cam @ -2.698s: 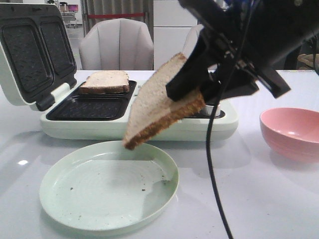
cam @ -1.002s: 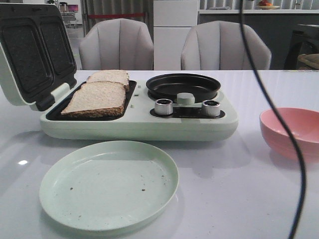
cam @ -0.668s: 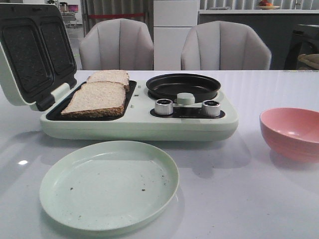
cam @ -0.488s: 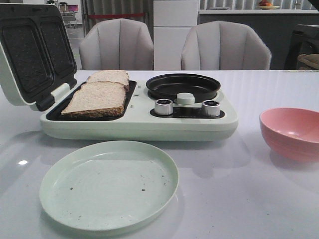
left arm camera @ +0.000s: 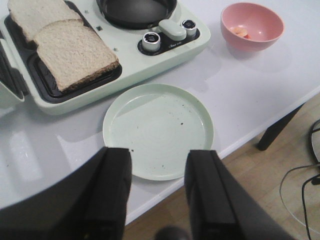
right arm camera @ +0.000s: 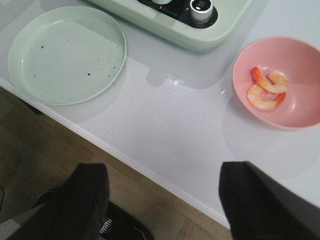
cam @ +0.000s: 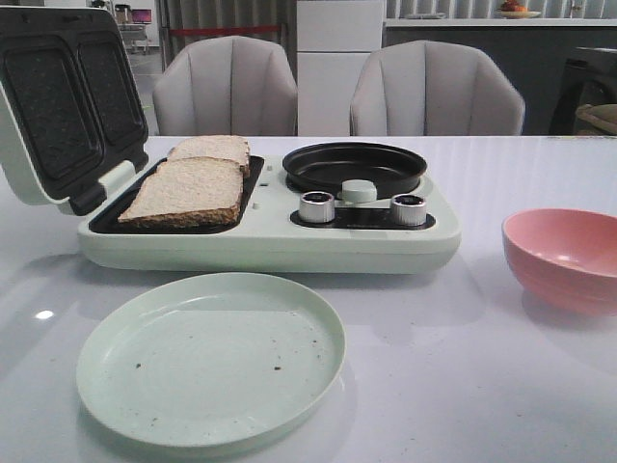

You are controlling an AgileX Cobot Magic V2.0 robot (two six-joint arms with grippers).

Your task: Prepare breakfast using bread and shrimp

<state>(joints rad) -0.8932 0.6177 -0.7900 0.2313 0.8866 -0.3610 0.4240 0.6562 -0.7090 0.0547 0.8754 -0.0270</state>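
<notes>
Two slices of bread lie in the open sandwich maker's black wells: the near slice (cam: 185, 192) and the far slice (cam: 212, 148). Both show in the left wrist view, near (left arm camera: 75, 54) and far (left arm camera: 37, 14). Two shrimp (right arm camera: 266, 89) lie in the pink bowl (right arm camera: 295, 117); the bowl's inside is hidden in the front view (cam: 564, 258). My left gripper (left arm camera: 157, 165) is open and empty, high above the table's front edge near the green plate (left arm camera: 157, 131). My right gripper (right arm camera: 162, 182) is open and empty, over the table edge. Neither gripper shows in the front view.
The pale-green sandwich maker (cam: 270, 241) has its lid (cam: 58, 101) raised at the left, a black round pan (cam: 354, 166), a pale-green knob (cam: 359, 190) and two silver dials (cam: 316, 206). The green plate (cam: 210, 359) lies in front. Two chairs stand behind the table.
The right arm, which held a bread slice over the plate, has left the front view. That slice now lies in the near well. The last half second shows no movement on the table.
</notes>
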